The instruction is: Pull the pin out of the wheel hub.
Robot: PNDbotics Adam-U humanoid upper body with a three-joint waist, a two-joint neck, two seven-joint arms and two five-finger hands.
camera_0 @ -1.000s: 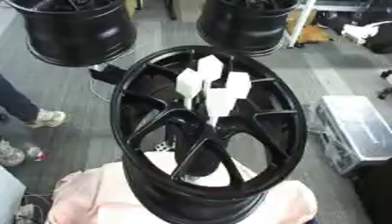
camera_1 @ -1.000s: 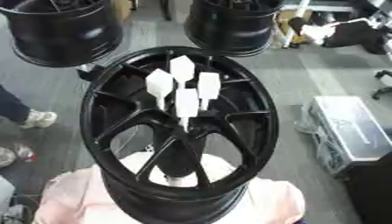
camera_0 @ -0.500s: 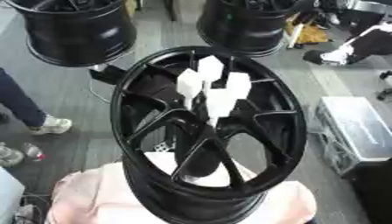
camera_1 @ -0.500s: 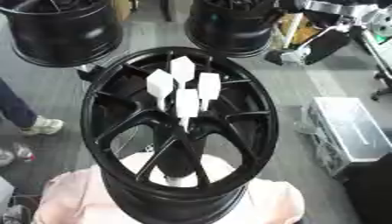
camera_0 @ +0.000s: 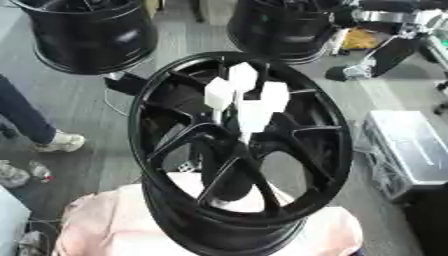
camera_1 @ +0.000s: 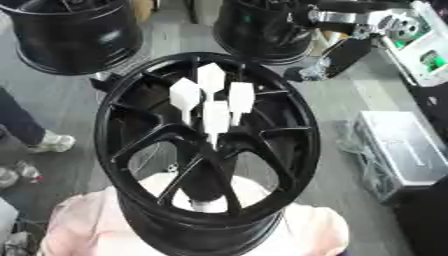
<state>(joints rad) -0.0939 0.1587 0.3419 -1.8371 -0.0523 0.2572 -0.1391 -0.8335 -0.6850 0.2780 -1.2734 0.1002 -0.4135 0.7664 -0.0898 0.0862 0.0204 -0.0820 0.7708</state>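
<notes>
Left eye: grey floor, black wheel hub (camera_0: 241,150) upright on a pinkish cover (camera_0: 96,230), four white pins (camera_0: 238,97) standing at its centre. Two more black rims (camera_0: 87,30) behind.

Right eye: right hand (camera_1: 337,57) enters upper right, clear of the hub; fingers' state unreadable. Silver case (camera_1: 402,145) right.

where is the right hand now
The right hand shows in the upper right of both views, beyond the wheel's far rim, apart from the white pins.

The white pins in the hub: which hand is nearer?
Right. The right hand is upper right of the pins, apart from them. The left hand shows in neither view.
</notes>
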